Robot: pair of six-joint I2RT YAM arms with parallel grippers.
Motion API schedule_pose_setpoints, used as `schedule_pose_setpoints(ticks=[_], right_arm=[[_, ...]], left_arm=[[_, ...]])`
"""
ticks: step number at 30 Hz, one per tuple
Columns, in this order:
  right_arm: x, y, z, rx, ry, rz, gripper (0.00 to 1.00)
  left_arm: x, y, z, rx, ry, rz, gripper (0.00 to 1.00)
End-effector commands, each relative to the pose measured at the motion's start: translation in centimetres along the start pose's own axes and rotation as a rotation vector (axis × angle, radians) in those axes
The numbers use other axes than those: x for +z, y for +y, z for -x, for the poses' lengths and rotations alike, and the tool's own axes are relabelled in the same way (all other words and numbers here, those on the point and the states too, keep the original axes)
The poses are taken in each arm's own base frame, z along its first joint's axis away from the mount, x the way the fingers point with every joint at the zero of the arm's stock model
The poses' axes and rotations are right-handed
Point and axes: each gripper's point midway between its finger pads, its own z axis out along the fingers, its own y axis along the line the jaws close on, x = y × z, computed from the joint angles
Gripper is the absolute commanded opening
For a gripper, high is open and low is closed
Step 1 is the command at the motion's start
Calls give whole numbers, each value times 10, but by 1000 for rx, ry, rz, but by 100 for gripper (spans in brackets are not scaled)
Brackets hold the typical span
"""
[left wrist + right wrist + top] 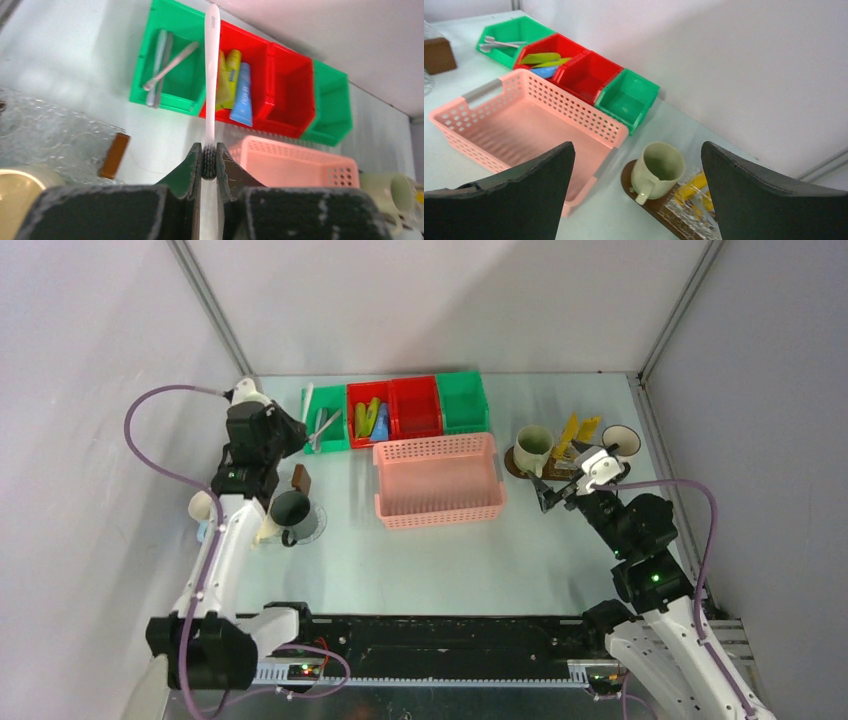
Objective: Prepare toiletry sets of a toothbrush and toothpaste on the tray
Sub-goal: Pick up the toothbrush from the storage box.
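My left gripper is shut on the bristle head of a white toothbrush, whose handle points away toward the bins. In the top view it hangs beside the green bin of brushes. Yellow, green and blue toothpaste tubes lie in the adjoining red bin. The dark wooden tray at the right carries a cream mug, yellow tubes and a second mug. My right gripper hovers above the tray's near end, open, holding nothing.
A pink lattice basket sits mid-table. An empty red bin and an empty green bin stand behind it. By the left arm are a dark mug on a clear disc, a white mug and a brown block.
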Motion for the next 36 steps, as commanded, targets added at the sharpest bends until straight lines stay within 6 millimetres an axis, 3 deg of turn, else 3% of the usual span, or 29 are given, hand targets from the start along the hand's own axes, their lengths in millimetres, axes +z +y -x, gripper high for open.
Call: schedule_pose_setpoints(ticks=[1, 10, 14, 18, 23, 28, 36], right_arm=[[8, 7, 32, 101, -84, 34, 99], [29, 50, 38, 0, -111, 159, 99], [40, 69, 48, -60, -155, 193, 99], [49, 79, 62, 0, -201, 173, 97], [62, 70, 70, 296, -184, 40, 93], [69, 75, 74, 609, -163, -7, 89], [81, 82, 66, 942, -92, -103, 78]], left_arm=[[-33, -35, -5, 101, -14, -141, 0], [-74, -89, -25, 155, 3, -319, 0], [-88, -113, -36, 176, 0, -390, 0], [-100, -137, -47, 181, -6, -466, 0], [-110, -161, -63, 174, 9, -536, 0], [-118, -189, -78, 105, 33, -622, 0], [-125, -222, -106, 88, 101, -685, 0]])
